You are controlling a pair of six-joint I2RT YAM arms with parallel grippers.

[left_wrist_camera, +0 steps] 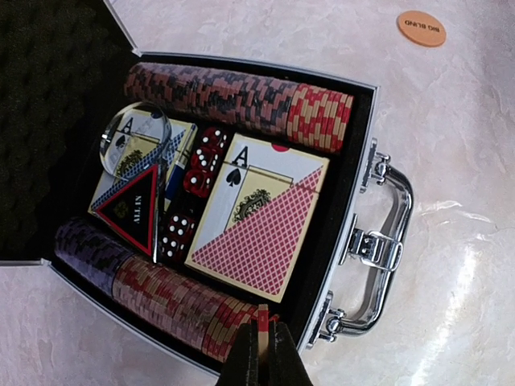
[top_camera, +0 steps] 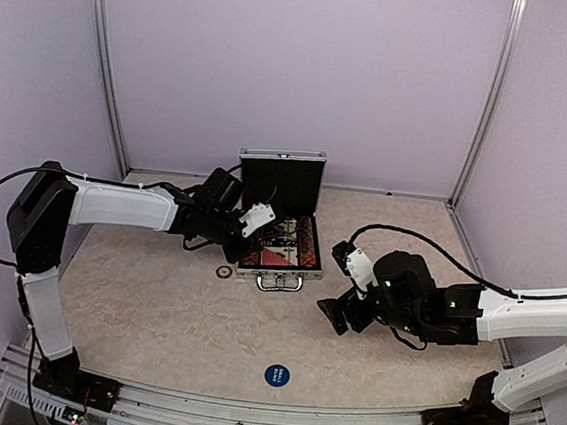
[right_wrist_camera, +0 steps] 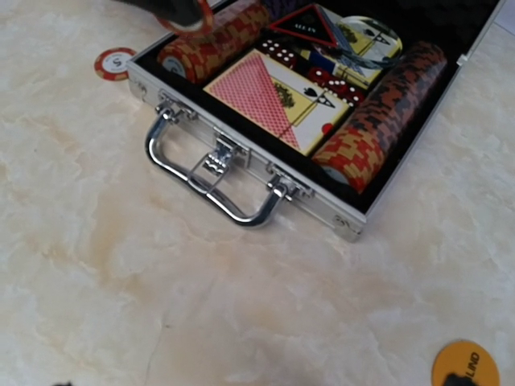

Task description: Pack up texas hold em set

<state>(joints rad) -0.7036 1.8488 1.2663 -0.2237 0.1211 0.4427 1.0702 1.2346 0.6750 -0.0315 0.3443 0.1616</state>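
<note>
Blue button (top_camera: 277, 375) lies loose nearest the bases; right gripper (top_camera: 339, 314) hangs wide and empty. Farther, a stray chip (top_camera: 225, 271) sits beside the open, mostly filled case (top_camera: 282, 180); left gripper (left_wrist_camera: 262, 347) pinches a red chip (left_wrist_camera: 262, 314) over it.

The left arm (top_camera: 123, 205) rises from its base at the near left, folds at the elbow, and sends its forearm level toward the right. The left gripper (top_camera: 250, 227) tips downward at the end of it. In the left wrist view its fingers (left_wrist_camera: 245, 358) are pressed together on a thin red chip (left_wrist_camera: 263, 312) held edge-on. The right arm (top_camera: 540, 313) stretches leftward from the right side, wrist angled down. The right gripper (top_camera: 342, 314) has its fingers spread wide and holds nothing.
</note>
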